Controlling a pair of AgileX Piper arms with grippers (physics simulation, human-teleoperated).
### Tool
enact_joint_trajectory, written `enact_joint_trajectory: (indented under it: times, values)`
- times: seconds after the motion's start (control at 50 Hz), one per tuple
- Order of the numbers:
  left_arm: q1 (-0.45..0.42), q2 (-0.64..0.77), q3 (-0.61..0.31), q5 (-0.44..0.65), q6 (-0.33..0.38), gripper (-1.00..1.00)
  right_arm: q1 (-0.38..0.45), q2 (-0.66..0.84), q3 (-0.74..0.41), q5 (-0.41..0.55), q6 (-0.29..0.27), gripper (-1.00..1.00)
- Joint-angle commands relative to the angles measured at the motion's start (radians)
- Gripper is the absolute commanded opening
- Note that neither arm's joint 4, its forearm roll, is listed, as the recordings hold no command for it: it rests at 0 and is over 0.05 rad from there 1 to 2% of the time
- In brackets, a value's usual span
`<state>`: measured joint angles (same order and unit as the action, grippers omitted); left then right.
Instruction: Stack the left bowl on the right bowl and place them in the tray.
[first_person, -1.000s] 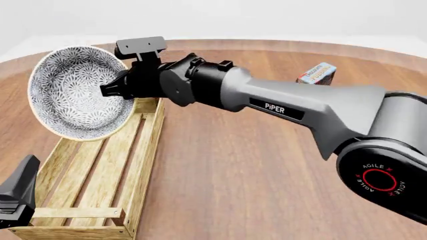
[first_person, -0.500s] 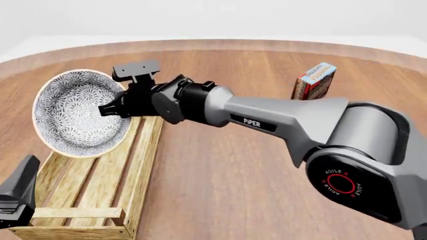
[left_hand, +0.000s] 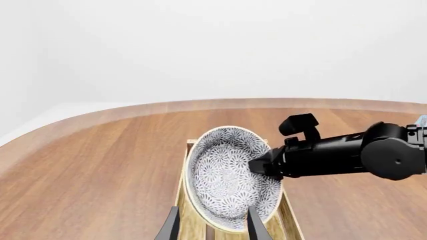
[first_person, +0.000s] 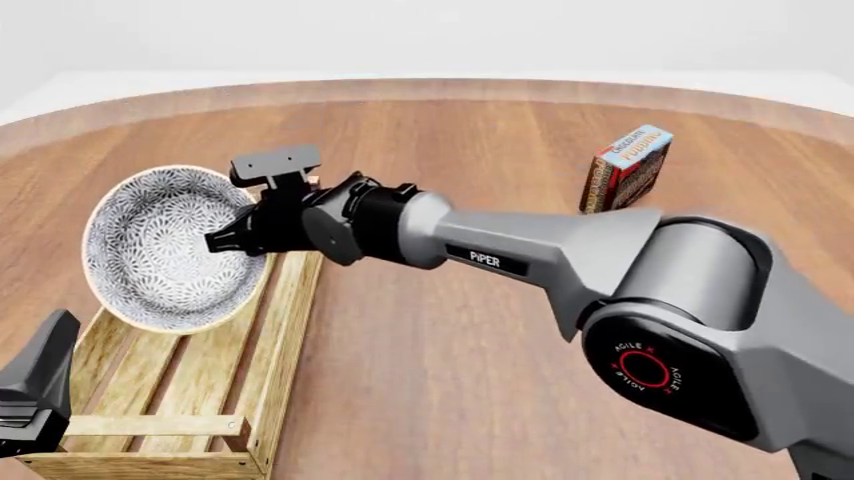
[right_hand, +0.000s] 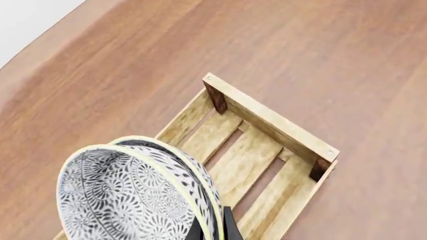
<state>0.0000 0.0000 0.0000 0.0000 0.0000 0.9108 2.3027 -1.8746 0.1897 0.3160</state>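
While the right gripper (first_person: 220, 241) reaches across from the right, its jaws are closed on the rims of two nested floral bowls, holding the pair tilted steeply on edge above the far end of the tray (first_person: 287, 330). In the right wrist view two cream rims show one just inside the other: the inner bowl (right_hand: 117, 200) sits within the outer bowl (right_hand: 195, 167), and the dark fingertips (right_hand: 227, 225) pinch both rims together. Which of the two was the left bowl and which the right cannot be told by look. In the front view the stack faces the camera, its patterned inside open to view, and its lowest edge sits near or against the tray's slats; contact cannot be confirmed.

The tray is a long light-wood crate with a slatted bottom, lying lengthwise away from the arms on the brown wooden worktop (first_person: 441, 400), with a rail handle at each end. The left gripper (left_hand: 212, 227) hangs at the tray's near end, its two fingers spread apart and holding nothing, pointing along the tray toward the bowls. Well to the right of the tray, farther back on the worktop, a small red-and-blue printed box (first_person: 627, 168) stands upright.
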Motion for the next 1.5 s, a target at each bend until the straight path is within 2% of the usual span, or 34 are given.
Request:
enact_joint_trajectory:
  times: [0.02, 0.62, 0.92, 0.96, 0.98, 1.5]
  values:
    - [0.0, 0.0, 0.0, 0.0, 0.0, 1.0, 0.003, 0.007, -0.007, -0.011, 0.012, -1.0]
    - [0.0, 0.0, 0.0, 0.0, 0.0, 1.0, 0.013, 0.062, -0.019, 0.009, 0.013, -1.0]
    - [0.0, 0.0, 0.0, 0.0, 0.0, 1.0, 0.011, 0.106, -0.045, 0.033, -0.001, -1.0]
    - [0.0, 0.0, 0.0, 0.0, 0.0, 1.0, 0.008, 0.112, -0.059, 0.048, -0.016, -1.0]
    - [0.0, 0.0, 0.0, 0.0, 0.0, 1.0, 0.006, 0.109, -0.06, 0.048, -0.025, 1.0]
    - [0.0, 0.0, 0.0, 0.0, 0.0, 1.0, 0.003, 0.09, -0.052, 0.051, -0.025, 1.0]
